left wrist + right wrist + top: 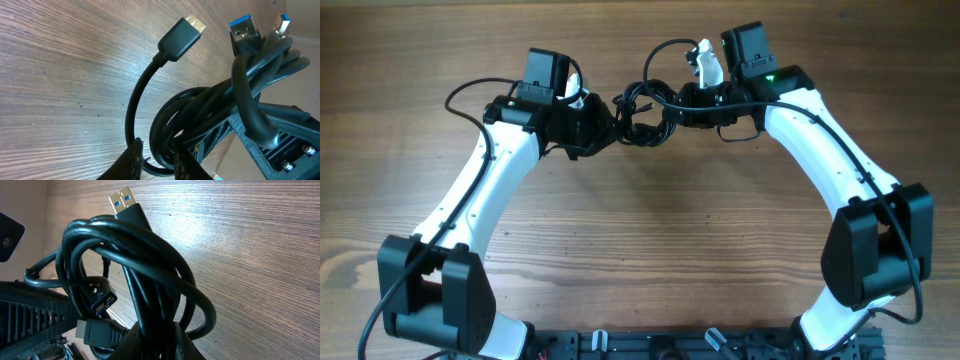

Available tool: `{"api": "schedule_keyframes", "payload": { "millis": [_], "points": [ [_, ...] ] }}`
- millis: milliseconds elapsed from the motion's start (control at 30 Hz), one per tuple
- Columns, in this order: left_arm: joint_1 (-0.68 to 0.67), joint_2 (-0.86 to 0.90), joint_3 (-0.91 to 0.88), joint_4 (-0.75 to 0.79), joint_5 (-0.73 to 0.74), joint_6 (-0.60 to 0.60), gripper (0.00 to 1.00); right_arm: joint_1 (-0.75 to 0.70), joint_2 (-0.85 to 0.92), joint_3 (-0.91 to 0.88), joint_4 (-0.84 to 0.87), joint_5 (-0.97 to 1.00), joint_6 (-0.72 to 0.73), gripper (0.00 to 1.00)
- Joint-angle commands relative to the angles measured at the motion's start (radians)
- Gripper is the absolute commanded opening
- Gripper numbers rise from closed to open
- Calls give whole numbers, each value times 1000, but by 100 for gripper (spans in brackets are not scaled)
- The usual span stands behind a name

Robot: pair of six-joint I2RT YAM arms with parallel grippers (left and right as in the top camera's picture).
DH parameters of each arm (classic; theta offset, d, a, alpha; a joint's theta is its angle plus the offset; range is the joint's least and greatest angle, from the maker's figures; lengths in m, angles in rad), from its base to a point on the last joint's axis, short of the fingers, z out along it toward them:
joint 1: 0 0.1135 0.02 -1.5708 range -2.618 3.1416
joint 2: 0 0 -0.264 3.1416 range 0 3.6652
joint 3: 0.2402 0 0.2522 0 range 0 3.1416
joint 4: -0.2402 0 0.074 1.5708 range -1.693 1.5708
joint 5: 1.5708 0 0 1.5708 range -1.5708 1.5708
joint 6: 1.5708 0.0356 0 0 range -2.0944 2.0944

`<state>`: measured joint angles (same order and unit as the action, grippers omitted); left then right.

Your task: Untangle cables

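tangled usb cables look light, soft and a little springy. left tool is part open and right tool pinches some strands. free plug end seems the best place to take.

Brown wood-grain table under soft light

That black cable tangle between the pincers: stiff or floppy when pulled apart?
The tangle of thin black rubbery cables is probably semi-stiff: its loops hold round curves rather than drooping. Likely light: thin cords. The blocky black plug and blue-tongued USB plug may snag on loops.
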<state>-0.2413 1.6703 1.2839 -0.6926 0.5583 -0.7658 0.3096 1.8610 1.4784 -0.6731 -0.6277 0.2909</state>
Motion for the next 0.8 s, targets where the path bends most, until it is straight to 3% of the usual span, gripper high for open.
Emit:
{"api": "schedule_keyframes", "payload": {
  "millis": [0, 300, 767],
  "points": [
    [-12, 13, -3, 32, -54, -6, 23, 13, 3, 2, -2, -76, -3, 4],
    [-45, 13, -3, 122, -160, -37, 19, 13, 3, 2, -2, -197, -41, 4],
    [-68, 15, -8, 93, -219, -39, 20, 14, 3, 2, -2, -264, -81, 4]
  ]
}}
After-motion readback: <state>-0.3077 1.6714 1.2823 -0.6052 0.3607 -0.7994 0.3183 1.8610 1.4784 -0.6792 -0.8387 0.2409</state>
